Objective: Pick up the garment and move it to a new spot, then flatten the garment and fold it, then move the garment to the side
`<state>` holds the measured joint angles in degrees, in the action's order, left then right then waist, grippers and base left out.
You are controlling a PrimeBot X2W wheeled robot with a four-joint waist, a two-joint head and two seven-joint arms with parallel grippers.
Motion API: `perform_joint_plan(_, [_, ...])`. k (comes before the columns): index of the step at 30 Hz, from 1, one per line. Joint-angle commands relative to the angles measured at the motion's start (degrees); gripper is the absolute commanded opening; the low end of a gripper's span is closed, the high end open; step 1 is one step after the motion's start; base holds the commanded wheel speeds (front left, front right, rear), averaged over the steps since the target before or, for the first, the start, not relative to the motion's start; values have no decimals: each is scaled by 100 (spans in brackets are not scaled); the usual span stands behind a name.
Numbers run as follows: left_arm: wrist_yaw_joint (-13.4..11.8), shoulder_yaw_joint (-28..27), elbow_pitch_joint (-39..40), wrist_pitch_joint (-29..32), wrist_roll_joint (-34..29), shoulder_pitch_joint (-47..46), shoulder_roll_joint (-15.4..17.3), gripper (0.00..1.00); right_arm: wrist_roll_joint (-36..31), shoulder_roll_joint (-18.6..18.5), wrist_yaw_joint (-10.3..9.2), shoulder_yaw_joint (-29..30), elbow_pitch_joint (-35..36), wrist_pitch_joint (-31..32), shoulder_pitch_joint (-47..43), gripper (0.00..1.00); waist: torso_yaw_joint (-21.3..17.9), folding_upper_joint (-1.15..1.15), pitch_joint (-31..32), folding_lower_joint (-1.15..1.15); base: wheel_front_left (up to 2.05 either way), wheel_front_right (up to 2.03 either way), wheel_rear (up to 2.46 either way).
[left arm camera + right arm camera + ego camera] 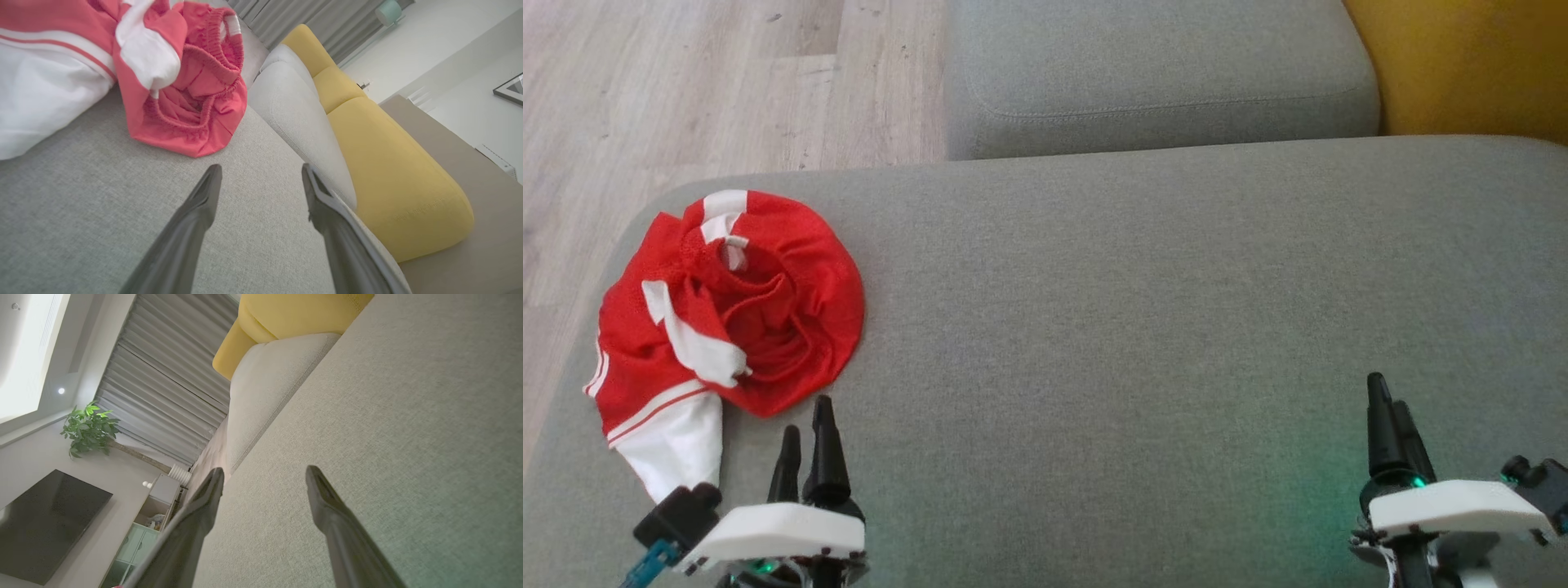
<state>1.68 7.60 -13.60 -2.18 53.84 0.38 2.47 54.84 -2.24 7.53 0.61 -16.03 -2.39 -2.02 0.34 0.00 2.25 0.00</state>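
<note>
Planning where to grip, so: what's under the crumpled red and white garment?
The garment lies bunched on the grey cushion, near its left edge. Its folds cover the patch beneath, so anything tucked under it cannot be seen.

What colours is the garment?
The garment is red with white stripes and panels, clearest in head view.

The grey sofa seat (1143, 327) is viewed from above by the head camera, from some way off, its left edge included. The left wrist camera is held low near that edge, aimed along its fingers (196, 216) toward the grey cushion (294, 114) and yellow cushion (388, 171); the garment (179, 81) is shared with the head view. The right wrist camera (rolled sideways) is held close over the right part, aimed likewise.
</note>
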Motion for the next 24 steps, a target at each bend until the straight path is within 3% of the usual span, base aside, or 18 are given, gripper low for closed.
perform_joint_plan(1, [-24,-29,241,-93,-194,-220,45,100,-183,-33,-2,-85,233,-80,152,100,1,0,5,0,0,0,0])
perform_joint_plan(24, [-298,374,335,-501,-1924,-224,49,100,-1913,-44,-3,-365,381,-485,63,100,31,0,133,0,0,0,0])
